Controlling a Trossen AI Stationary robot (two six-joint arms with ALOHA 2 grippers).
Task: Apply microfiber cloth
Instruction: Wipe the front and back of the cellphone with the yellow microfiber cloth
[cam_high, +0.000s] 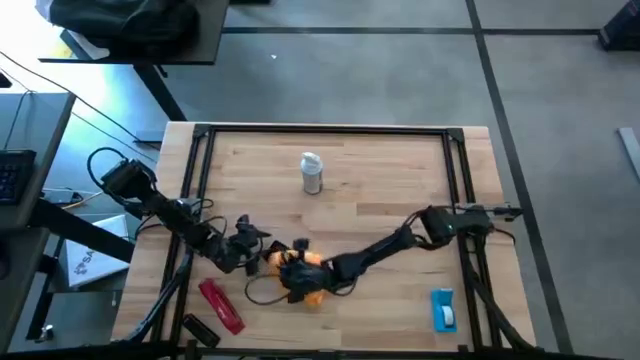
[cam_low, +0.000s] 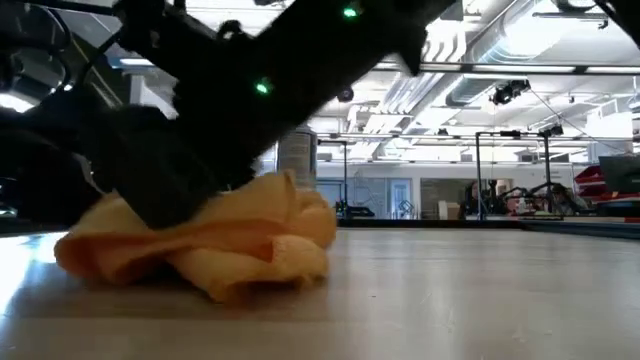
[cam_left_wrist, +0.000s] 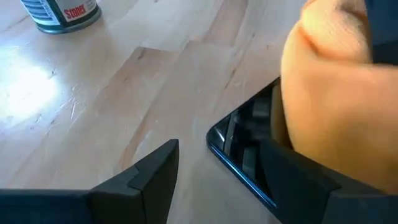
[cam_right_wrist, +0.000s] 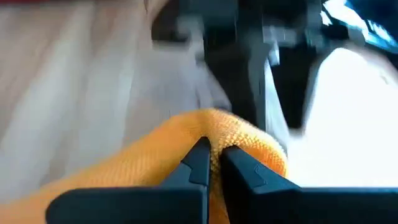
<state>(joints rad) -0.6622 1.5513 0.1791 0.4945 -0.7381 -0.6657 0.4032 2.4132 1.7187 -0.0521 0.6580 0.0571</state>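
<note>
The left arm comes in from the left edge of the wooden counter and slants down toward the middle. Its left gripper sits low, just beside the orange cloth. Its two fingers are spread wide apart and hold nothing. A flat dark phone lies on the counter between those fingers, partly under the cloth.

The cloth is a soft bunched heap on the counter, near the front and a little left of the middle.

The right arm reaches in from the right side, stretched long and low across the counter. Its right gripper is down on the cloth. The fingers are pinched close together with a fold of the cloth between them.

A can stands farther back on the counter. A red thing lies near the front left, and a blue-and-white thing lies near the front right.
</note>
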